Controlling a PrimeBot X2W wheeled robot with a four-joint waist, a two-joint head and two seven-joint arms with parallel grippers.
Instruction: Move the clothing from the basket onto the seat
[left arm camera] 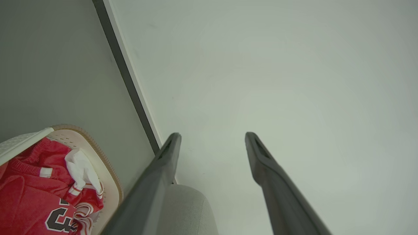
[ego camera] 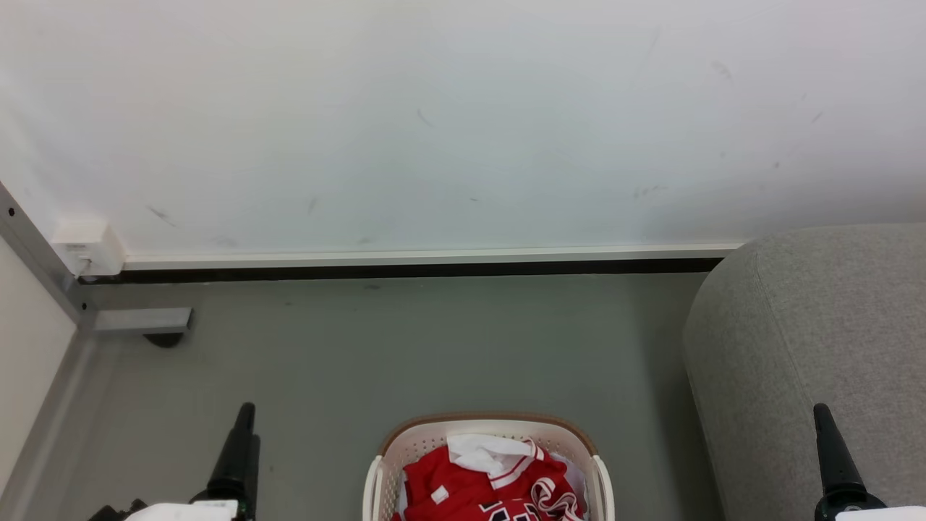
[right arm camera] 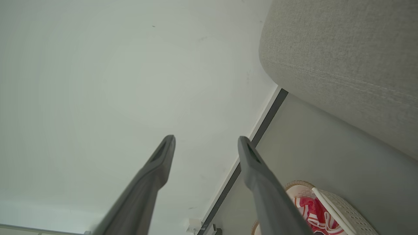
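Note:
The clothing (ego camera: 492,485), a red jersey with a white fabric part on top, lies crumpled inside the cream basket (ego camera: 492,420) on the floor at the bottom centre. Its black number shows in the left wrist view, where the clothing (left arm camera: 29,195) fills the basket (left arm camera: 111,189). The grey seat (ego camera: 817,325) stands to the right of the basket. My left gripper (ego camera: 244,416) hangs left of the basket, my right gripper (ego camera: 821,414) in front of the seat. Both are open and empty, as the left gripper (left arm camera: 212,135) and right gripper (right arm camera: 206,138) show against the wall.
A white wall with a dark baseboard (ego camera: 405,270) runs behind the grey floor. A white outlet box (ego camera: 87,247) and a metal frame foot (ego camera: 141,319) sit at the far left. The seat (right arm camera: 343,58) looms close to my right arm.

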